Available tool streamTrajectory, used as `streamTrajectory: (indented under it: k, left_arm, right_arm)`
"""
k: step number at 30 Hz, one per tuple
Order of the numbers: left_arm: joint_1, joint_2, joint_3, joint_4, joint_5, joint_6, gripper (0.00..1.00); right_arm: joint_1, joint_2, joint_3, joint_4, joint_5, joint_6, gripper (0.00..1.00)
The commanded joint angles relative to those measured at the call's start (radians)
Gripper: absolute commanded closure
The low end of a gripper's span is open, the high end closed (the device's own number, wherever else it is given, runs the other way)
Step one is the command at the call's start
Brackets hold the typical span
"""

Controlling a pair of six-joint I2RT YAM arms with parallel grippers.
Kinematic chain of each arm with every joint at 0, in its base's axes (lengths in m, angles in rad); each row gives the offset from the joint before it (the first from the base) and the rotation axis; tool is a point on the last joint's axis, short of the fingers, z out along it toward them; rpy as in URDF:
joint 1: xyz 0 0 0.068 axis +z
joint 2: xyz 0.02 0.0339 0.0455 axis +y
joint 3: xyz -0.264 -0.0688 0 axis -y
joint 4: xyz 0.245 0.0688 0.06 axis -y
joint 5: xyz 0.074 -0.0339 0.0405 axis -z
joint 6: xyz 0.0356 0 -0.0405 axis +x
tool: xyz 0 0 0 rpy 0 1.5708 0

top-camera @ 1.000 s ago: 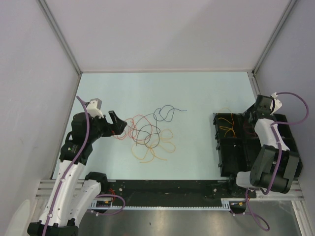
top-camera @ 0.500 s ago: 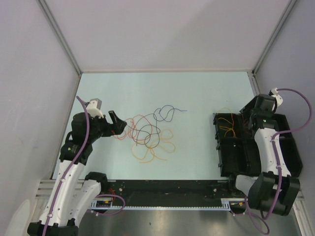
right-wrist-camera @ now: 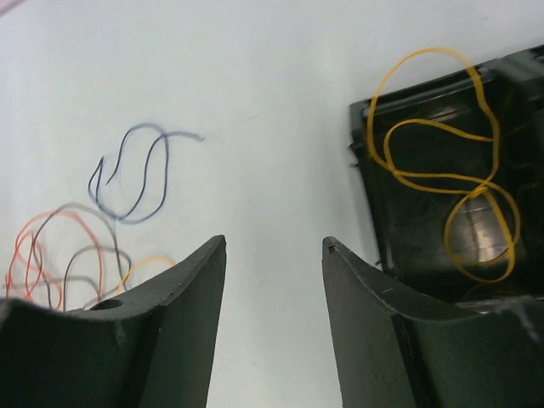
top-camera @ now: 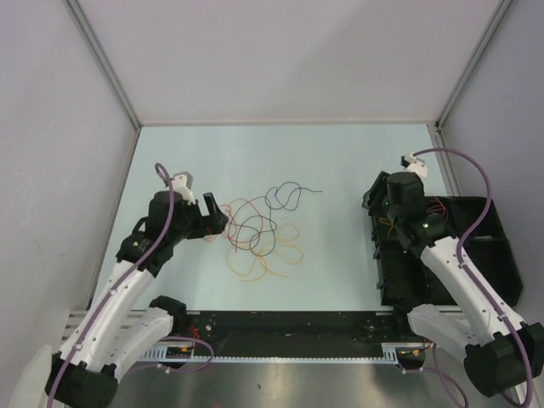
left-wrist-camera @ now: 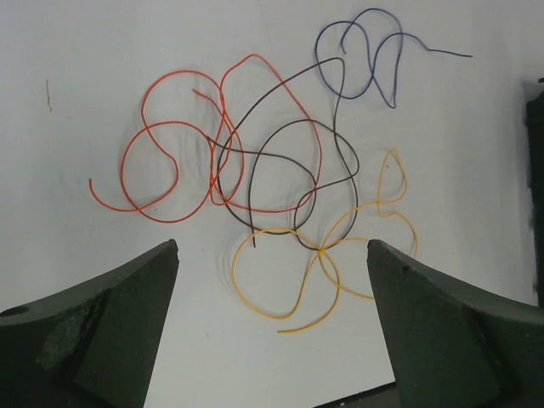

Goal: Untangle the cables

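Spreading across most of the view, the pale worktop [top-camera: 340, 161] carries a black tray [top-camera: 501, 263] at its right side, and I take that tray as my marker. The right hand [right-wrist-camera: 274, 241] hangs over the tray's left wall, fingers partway apart with nothing between them. An orange-yellow cable [right-wrist-camera: 442, 170] lies coiled inside the tray, which suggests to me that freed cables go there and that this hand has nothing left to hold.

The left hand [left-wrist-camera: 272, 246] is far from the tray, on the other side of the tangle [top-camera: 259, 234]. Its fingers are spread wide and empty and point towards the tray, so the knot sits framed between them. I judge that a stance for choosing a strand.

The tangle lies flat on the worktop, well to the left of the tray. The dark blue cable [left-wrist-camera: 365, 59] is the strand nearest the tray and overlaps the rest only at one end. The black cable [left-wrist-camera: 289, 161] crosses the red cable [left-wrist-camera: 170, 170], which is farthest from the tray. A second orange-yellow cable [left-wrist-camera: 314, 272] overlaps the black one.
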Motion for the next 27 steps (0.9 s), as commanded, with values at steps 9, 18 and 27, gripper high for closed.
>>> streamTrajectory:
  k: [9,18,27]
  left_arm:
    - [-0.051,0.196,-0.080,0.181,-0.183,-0.147,0.12]
    - [-0.051,0.369,-0.102,0.300,-0.199,-0.144,0.28]
    - [-0.051,0.455,-0.122,0.352,-0.204,-0.131,0.36]
  right_arm:
    - [0.249,0.014,0.027,-0.069,0.094,0.075,0.47]
    - [0.312,0.025,-0.001,-0.061,0.089,0.090,0.47]
    - [0.329,0.029,-0.026,-0.044,0.074,0.099,0.48]
